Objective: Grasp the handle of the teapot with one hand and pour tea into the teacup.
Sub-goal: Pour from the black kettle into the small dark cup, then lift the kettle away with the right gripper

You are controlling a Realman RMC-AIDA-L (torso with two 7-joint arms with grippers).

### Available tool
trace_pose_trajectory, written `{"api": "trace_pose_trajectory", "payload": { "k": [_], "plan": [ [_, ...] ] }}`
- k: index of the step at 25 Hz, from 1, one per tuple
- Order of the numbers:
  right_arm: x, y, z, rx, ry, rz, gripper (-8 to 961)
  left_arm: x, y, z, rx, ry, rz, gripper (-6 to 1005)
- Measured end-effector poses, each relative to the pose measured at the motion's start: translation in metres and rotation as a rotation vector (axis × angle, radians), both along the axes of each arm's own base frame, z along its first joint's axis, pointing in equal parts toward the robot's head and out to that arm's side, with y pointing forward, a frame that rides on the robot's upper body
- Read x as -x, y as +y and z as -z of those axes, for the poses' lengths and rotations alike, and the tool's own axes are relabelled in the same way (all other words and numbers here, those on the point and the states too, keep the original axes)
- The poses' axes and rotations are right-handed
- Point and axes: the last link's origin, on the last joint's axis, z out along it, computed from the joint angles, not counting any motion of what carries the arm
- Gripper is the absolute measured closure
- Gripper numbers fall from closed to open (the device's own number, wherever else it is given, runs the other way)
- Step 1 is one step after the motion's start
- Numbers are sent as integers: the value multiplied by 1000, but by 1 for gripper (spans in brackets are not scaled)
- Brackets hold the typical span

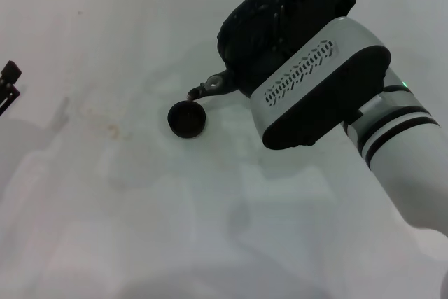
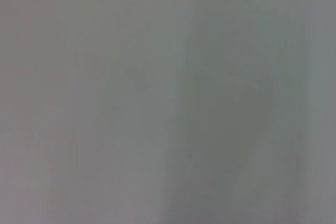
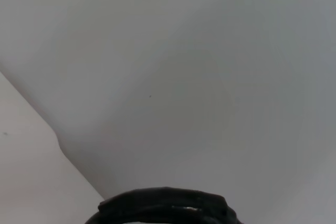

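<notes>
Right pincer (image 1: 280,29) is closed on the teapot (image 1: 245,33), holding it up. Spout (image 1: 210,89) points toward 7 o'clock, its tip just above the teacup (image 1: 187,118) on the worktop (image 1: 140,208). Left pincer (image 1: 8,82) is parked far away at 9 o'clock.

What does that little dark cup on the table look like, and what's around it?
The teacup is a tiny round, handleless cup, very dark brownish-black and slightly glossy, standing upright on the pale table. Its mouth faces up; whether it holds tea cannot be told. The teapot's ringed spout hangs just above its rim, tilted toward it, apparently not touching.
</notes>
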Motion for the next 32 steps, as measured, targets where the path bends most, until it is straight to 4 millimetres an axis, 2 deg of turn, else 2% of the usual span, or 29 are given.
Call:
{"api": "trace_pose_trajectory", "payload": {
  "k": [32],
  "plan": [
    [-2,-5,7,-22,-83,-17,846,-2,6,1,5,4,7,153]
  ]
}}
